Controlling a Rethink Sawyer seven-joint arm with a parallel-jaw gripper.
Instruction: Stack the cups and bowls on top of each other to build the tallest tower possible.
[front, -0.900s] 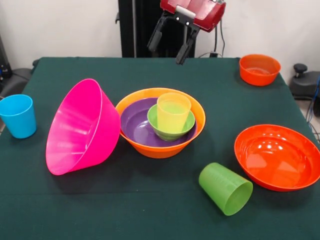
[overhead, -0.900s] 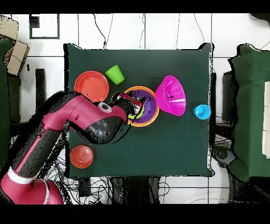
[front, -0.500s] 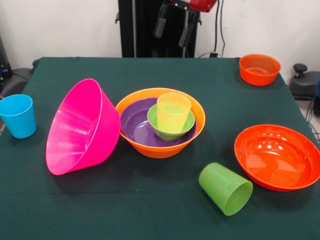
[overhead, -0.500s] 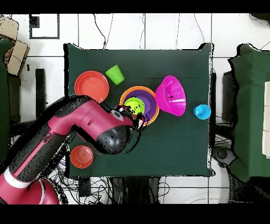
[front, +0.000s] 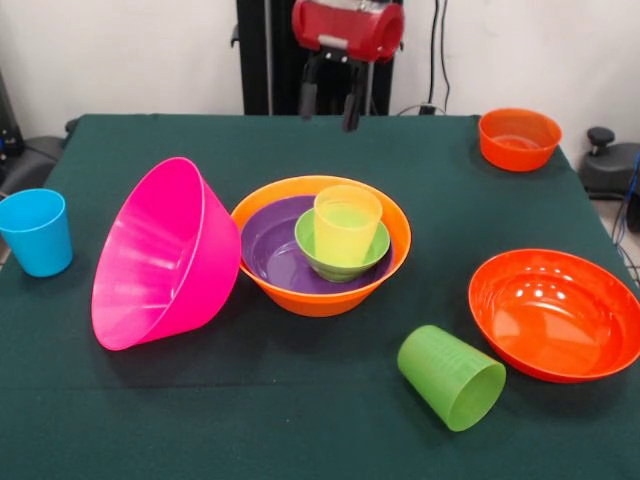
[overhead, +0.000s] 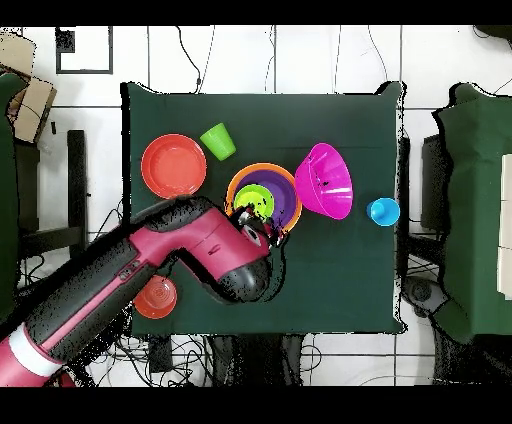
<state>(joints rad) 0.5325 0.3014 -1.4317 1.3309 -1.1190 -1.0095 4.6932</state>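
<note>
The tower stands mid-table: a large orange bowl (front: 320, 295) holds the purple bowl (front: 268, 255), the small green bowl (front: 342, 264) and the upright yellow cup (front: 347, 225). It also shows in the overhead view (overhead: 264, 200). The large pink bowl (front: 160, 255) lies tipped on its side, touching the orange bowl's left. The blue cup (front: 38, 232) stands at the left edge. The lime green cup (front: 450, 377) lies on its side at the front right. My gripper (front: 329, 105) hangs open and empty above the table's far edge, behind the tower. The darker green cup is out of view.
The wide shallow red-orange bowl (front: 555, 312) sits at the right. The small orange bowl (front: 518, 138) sits at the far right corner. In the overhead view my arm (overhead: 150, 270) reaches across the table's near side and partly covers the small orange bowl (overhead: 150, 300).
My gripper has drawn back from over the tower toward the robot's side and shifted a little left in the front view. It stays open. The cups and bowls have not moved.
</note>
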